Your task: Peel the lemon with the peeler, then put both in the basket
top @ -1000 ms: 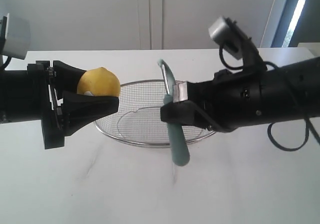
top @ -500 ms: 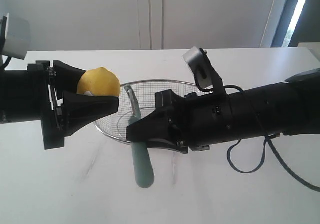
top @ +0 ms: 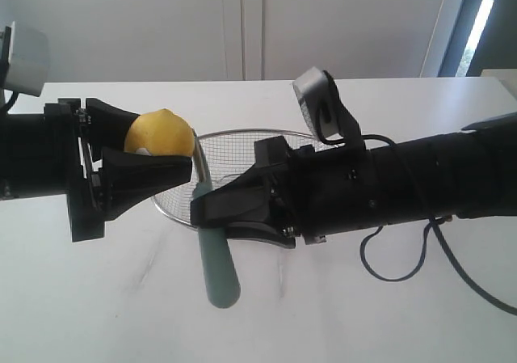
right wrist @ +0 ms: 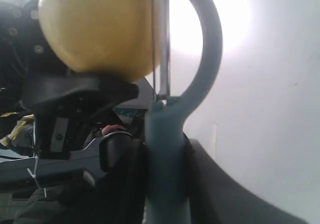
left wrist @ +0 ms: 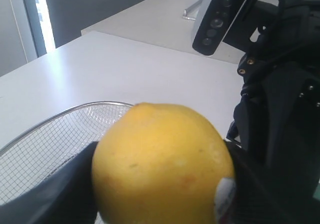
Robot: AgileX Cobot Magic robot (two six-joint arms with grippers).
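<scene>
My left gripper [top: 153, 157] is shut on the yellow lemon [top: 160, 133], holding it above the table at the left; the lemon [left wrist: 160, 166] fills the left wrist view, its sticker [left wrist: 225, 196] at one side. My right gripper [top: 212, 211] is shut on the teal handle of the peeler [top: 216, 270], which stands nearly upright. The blade head of the peeler [right wrist: 192, 49] lies against the side of the lemon [right wrist: 95, 29]. The wire-mesh basket [top: 234, 135] rests on the table behind both grippers, partly hidden by them.
The white table [top: 363, 314] stretches out in front of and behind the arms. A white wall stands at the back, with a dark window frame [top: 472, 23] at the far right. Black cables [top: 404, 270] hang from my right arm.
My right arm has swung left with the peeler, from over the basket's middle to the lemon's side. The left gripper and the lemon have stayed still.
</scene>
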